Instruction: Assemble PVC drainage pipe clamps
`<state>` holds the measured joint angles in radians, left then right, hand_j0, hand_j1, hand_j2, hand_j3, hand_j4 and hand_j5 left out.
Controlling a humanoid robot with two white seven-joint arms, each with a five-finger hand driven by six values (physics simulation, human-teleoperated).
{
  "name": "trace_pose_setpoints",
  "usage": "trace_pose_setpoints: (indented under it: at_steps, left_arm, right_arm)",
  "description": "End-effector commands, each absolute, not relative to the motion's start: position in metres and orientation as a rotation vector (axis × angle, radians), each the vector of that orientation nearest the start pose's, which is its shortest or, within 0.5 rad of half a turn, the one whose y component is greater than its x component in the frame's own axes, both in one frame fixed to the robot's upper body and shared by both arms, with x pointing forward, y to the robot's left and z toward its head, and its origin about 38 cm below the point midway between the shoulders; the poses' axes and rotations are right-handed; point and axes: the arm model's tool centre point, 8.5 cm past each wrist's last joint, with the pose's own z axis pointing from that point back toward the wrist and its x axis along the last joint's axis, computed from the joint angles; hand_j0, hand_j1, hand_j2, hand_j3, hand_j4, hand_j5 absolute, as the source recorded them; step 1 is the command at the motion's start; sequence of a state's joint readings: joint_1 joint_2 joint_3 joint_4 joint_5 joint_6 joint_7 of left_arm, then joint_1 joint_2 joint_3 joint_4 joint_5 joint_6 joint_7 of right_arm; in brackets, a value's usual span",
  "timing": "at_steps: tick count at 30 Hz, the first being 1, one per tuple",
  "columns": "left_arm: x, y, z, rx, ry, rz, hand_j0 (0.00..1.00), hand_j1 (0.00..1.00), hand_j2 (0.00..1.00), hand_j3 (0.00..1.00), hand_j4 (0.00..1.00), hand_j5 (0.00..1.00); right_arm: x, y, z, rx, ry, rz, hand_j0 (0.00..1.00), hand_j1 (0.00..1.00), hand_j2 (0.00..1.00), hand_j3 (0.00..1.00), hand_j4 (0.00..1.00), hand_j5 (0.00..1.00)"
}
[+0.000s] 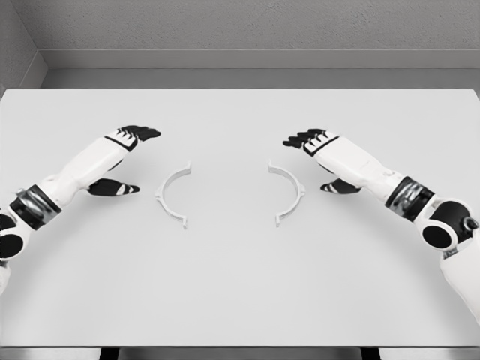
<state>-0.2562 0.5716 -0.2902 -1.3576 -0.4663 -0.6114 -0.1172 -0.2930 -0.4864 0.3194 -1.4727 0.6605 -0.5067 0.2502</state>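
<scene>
While both white semicircular PVC clamp halves, left half and right half, lie apart at frame centre on the pale grey tabletop, open sides facing: left hand spread, empty, just left of nearer half; right hand likewise, mirrored.

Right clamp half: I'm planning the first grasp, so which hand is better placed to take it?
The right hand. It is open just beside the right clamp half, while the left hand sits across the table by the left clamp half.
</scene>
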Motion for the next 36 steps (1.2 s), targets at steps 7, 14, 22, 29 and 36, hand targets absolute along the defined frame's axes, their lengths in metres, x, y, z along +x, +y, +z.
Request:
trace_pose_setpoints:
  at_steps: [7,14,22,29,36]
  left_arm:
    - [0.406,0.297,0.117,0.388,-1.766,-1.442,1.0,1.0,1.0,1.0,1.0,1.0]
    - [0.406,0.296,0.111,0.377,-1.753,-1.434,1.0,1.0,1.0,1.0,1.0,1.0]
    - [0.409,0.295,0.111,0.376,-1.756,-1.427,1.0,1.0,1.0,1.0,1.0,1.0]
    - [0.413,0.293,0.109,0.371,-1.754,-1.421,1.0,1.0,1.0,1.0,1.0,1.0]
    - [0.413,0.289,0.107,0.363,-1.757,-1.415,1.0,1.0,1.0,1.0,1.0,1.0]
  right_arm:
    - [0.411,-0.244,0.129,-0.454,-1.664,1.664,1.0,1.0,1.0,1.0,1.0,1.0]
    - [0.416,-0.238,0.125,-0.44,-1.66,1.658,1.0,1.0,1.0,1.0,1.0,1.0]
    - [0.417,-0.232,0.121,-0.428,-1.653,1.67,1.0,1.0,1.0,1.0,1.0,1.0]
    - [0.418,-0.224,0.121,-0.417,-1.656,1.676,1.0,1.0,1.0,1.0,1.0,1.0]
    - [0.418,-0.221,0.12,-0.412,-1.659,1.674,1.0,1.0,1.0,1.0,1.0,1.0]
